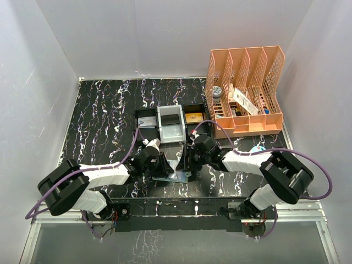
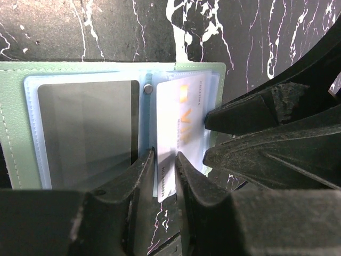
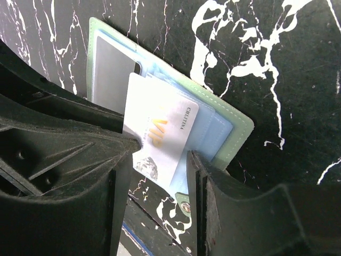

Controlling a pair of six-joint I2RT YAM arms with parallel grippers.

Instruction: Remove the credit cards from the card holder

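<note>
We saw a black, white-veined table (image 1: 104, 110) filling the floor of a white-walled booth. At its far right corner stood a peach slotted file rack (image 1: 247, 71). The left arm (image 1: 104, 176) and the right arm (image 1: 245, 161) reached in from the near edge and met at the near middle of the table. Just beyond them, toward the far side, a white tray (image 1: 170, 125) sat in a row between two smaller black trays (image 1: 146, 119).

The card holder (image 2: 13, 117) lay open and flat on the table beneath both wrists, on the near side of the trays. Its green rim showed round the pale blue pockets, which faced up. A grey card (image 2: 88, 128) was seated fully in one pocket. A white card (image 2: 178, 117) with gold lettering sat in the other pocket, the one on the right pincer's side. It was slid partly out, so that one end stuck out of the pocket toward the holder's fold.

The right pincer (image 3: 162, 152) had its fingers well apart, clamped on nothing, with their tips at one long edge of the white card. The left pincer (image 2: 165, 157) had its fingers only narrowly apart, and the white card's protruding end showed in the gap. We could not tell whether they pinched it. A small metal stud (image 2: 148, 89) sat on the holder's fold.
</note>
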